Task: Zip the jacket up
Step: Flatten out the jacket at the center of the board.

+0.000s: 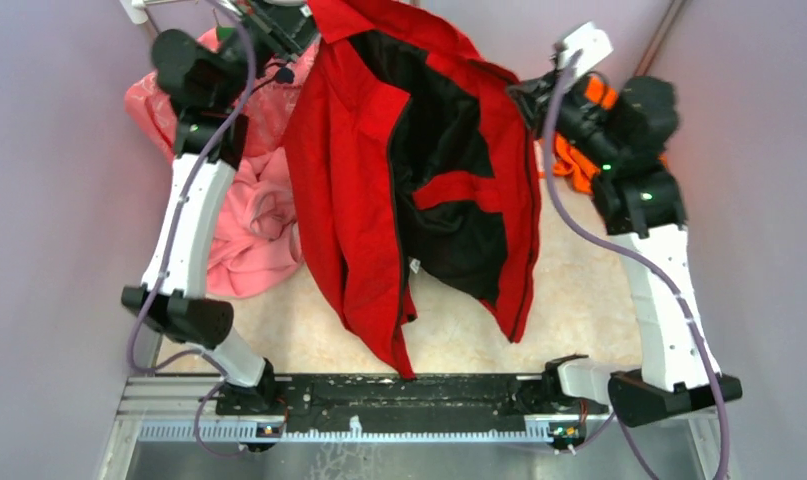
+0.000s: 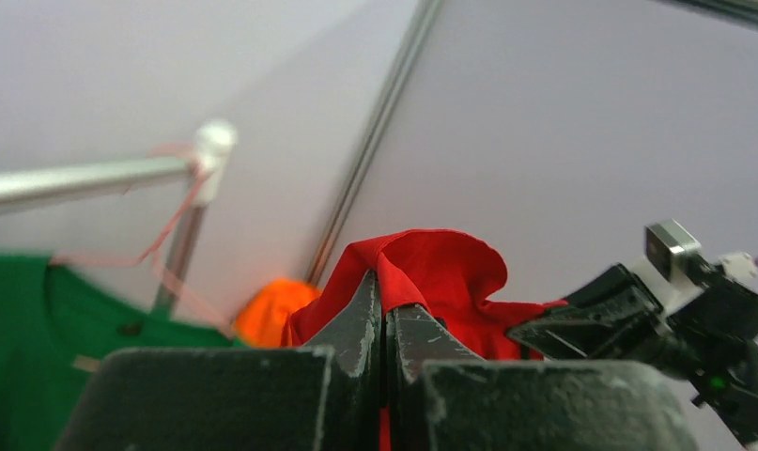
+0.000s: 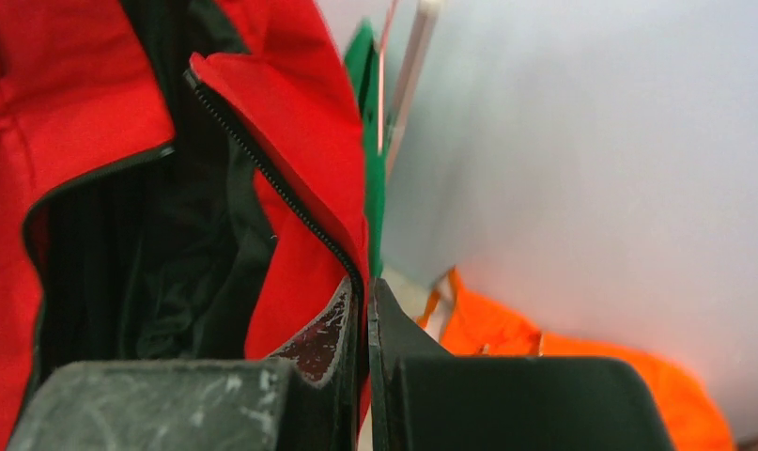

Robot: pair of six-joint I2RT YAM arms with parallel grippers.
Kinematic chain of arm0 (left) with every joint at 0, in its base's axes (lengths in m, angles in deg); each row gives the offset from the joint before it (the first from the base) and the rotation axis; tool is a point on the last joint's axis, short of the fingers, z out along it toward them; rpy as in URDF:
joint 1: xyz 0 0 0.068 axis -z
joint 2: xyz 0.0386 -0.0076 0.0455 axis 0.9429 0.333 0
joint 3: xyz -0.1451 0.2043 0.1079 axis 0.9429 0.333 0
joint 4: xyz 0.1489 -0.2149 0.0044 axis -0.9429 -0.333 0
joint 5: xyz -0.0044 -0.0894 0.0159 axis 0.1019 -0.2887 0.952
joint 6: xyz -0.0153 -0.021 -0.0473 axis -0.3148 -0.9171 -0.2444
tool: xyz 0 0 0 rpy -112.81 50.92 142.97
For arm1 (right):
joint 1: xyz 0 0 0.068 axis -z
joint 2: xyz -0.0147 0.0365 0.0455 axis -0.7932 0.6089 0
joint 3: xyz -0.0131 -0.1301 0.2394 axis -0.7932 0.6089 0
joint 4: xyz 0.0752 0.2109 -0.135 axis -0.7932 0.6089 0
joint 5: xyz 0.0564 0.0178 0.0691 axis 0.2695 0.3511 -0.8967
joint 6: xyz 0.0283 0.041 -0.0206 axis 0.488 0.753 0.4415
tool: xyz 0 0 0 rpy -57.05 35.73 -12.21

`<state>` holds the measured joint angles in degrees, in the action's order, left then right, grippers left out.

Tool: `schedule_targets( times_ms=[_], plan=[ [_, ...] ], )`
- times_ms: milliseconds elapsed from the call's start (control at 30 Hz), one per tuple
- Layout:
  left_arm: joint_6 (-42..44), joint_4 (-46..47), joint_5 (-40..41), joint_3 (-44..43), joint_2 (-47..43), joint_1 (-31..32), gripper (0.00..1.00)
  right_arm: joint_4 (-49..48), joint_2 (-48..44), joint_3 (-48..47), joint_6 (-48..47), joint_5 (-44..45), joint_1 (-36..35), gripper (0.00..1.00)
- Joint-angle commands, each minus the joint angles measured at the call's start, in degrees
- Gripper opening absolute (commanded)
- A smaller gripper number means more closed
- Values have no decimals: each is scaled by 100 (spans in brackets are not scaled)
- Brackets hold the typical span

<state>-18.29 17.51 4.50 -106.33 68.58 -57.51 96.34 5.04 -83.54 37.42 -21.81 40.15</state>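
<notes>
The red jacket hangs lifted above the table, open at the front, its dark lining showing and its zipper undone. My left gripper is shut on a fold of red cloth at the jacket's top left; in the left wrist view the cloth bulges above the closed fingers. My right gripper is shut on the jacket's right front edge. In the right wrist view the dark zipper teeth run down into the closed fingers.
A pink fleece garment lies heaped at the left under the left arm. An orange garment lies at the right by the right arm, also in the right wrist view. A green garment hangs on a rail. Purple walls stand on both sides.
</notes>
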Motion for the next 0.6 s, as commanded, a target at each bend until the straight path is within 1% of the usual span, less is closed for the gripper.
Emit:
schedule_targets(
  times_ms=[0, 67, 167, 300, 467, 567],
  plan=[
    [-207, 318, 143, 620, 664, -265, 0, -1044, -139, 1540, -403, 1234, -696, 0],
    [-109, 476, 162, 841, 893, -336, 0, -1470, -109, 2257, -462, 1640, -1069, 0],
    [178, 639, 293, 1113, 1137, -469, 0, -2016, 29, 2909, -357, 1785, -1408, 0],
    [564, 570, 621, 1372, 1308, -643, 0, -2332, 232, 3164, -299, 1845, -1584, 0],
    [768, 732, 941, 1852, 1391, -730, 0, -2667, 438, 3380, -183, 1757, -1837, 0],
    [827, 777, 1040, 1991, 1468, -762, 0, -2771, 614, 3403, -107, 1813, -1923, 0]
  ],
)
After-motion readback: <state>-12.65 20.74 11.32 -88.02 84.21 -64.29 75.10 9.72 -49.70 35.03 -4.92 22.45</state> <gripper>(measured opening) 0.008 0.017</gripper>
